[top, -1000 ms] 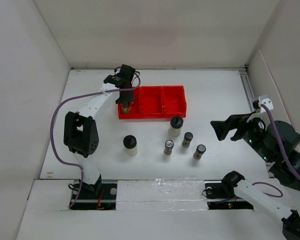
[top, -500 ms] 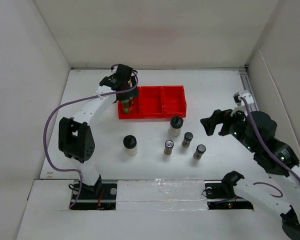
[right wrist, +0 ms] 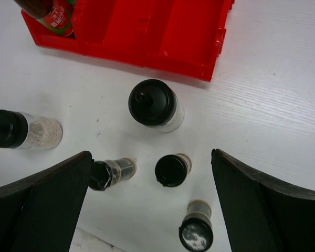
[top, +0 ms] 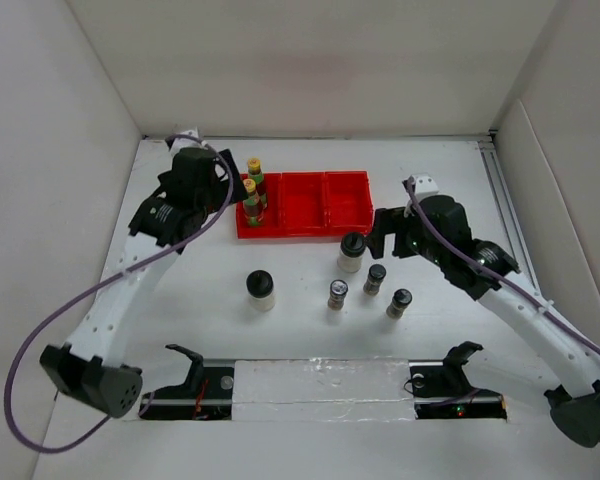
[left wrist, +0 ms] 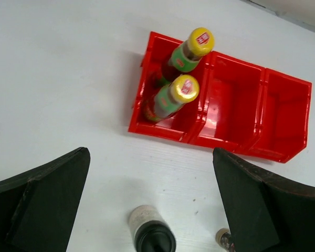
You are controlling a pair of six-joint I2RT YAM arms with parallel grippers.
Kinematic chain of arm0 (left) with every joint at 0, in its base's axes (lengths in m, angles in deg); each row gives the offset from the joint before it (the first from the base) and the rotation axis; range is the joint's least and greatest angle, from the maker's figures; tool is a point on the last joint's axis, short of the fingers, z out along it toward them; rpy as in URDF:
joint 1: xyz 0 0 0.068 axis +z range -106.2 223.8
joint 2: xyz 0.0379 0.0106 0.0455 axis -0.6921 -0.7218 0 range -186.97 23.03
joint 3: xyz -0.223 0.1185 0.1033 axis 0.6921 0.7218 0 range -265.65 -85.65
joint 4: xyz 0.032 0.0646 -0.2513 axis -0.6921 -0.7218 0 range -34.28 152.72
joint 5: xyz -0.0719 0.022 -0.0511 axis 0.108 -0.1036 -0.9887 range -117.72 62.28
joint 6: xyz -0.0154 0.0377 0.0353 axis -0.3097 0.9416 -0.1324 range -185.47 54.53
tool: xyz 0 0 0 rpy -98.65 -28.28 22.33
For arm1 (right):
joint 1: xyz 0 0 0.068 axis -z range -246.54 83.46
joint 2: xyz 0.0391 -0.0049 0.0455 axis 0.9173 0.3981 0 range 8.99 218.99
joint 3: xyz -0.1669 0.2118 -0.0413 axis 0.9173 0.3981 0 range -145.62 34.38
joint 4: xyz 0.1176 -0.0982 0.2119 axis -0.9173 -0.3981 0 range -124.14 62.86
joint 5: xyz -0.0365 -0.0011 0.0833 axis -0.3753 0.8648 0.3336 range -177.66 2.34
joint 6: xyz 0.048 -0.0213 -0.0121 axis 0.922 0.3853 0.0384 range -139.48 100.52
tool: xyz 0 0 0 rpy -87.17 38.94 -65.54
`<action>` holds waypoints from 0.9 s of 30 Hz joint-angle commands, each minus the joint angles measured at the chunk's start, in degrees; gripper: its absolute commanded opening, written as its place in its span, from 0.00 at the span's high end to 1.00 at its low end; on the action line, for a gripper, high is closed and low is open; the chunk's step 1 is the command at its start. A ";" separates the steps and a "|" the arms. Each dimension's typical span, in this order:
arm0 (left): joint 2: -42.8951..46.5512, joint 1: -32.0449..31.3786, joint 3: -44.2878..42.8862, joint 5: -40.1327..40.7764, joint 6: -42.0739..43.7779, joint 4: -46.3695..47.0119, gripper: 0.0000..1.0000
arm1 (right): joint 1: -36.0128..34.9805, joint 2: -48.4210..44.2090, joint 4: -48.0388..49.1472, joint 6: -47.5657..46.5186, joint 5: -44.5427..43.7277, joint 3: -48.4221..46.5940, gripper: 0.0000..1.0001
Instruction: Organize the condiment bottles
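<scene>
Two tall bottles, yellow caps, green-and-red labels: far tall bottle (left wrist: 186,51) and near tall bottle (left wrist: 170,98), both standing in the left compartment of the red tray (left wrist: 236,100). Red mark printed on each cap, possibly a brand; lettering too small to read. On the table (top: 450,175) in front of the tray: first squat jar (right wrist: 152,104), second squat jar (right wrist: 21,131), black lids, pale contents; dark-capped shakers (right wrist: 171,169). Left gripper (left wrist: 151,157) jaws wide apart, empty. Right gripper (right wrist: 151,155) likewise, above the shakers
</scene>
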 commanded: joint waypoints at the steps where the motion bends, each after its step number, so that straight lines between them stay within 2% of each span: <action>1: 7.47 -0.07 6.61 4.25 1.33 0.54 0.01 | -0.57 3.26 8.14 0.68 2.25 1.58 0.00; 5: 15.92 -0.07 20.04 0.13 2.66 6.08 0.01 | -0.57 9.06 12.36 0.68 4.36 2.21 0.00; 8: 19.97 -0.07 26.03 -0.05 1.35 8.45 0.01 | -1.09 14.68 14.21 1.38 2.62 1.51 0.00; 14: 20.68 -0.07 26.50 -5.85 1.07 10.22 0.01 | -1.09 25.92 15.27 2.17 -1.52 -1.13 0.04; 17: 20.32 -0.07 26.50 -5.15 0.98 10.12 0.01 | -1.62 28.66 16.67 2.96 -1.52 -1.31 0.08; 20: 20.15 -0.07 26.59 -5.94 1.42 10.65 0.01 | -2.85 30.33 17.21 3.75 -3.18 -1.48 0.17; 24: 18.66 -0.07 26.24 -6.03 1.51 10.21 0.01 | -4.08 32.53 18.00 4.02 -4.33 -1.84 0.19; 27: 18.39 -0.07 26.15 -6.20 1.60 10.04 0.01 | -5.22 33.50 17.56 3.75 -5.21 -2.98 0.27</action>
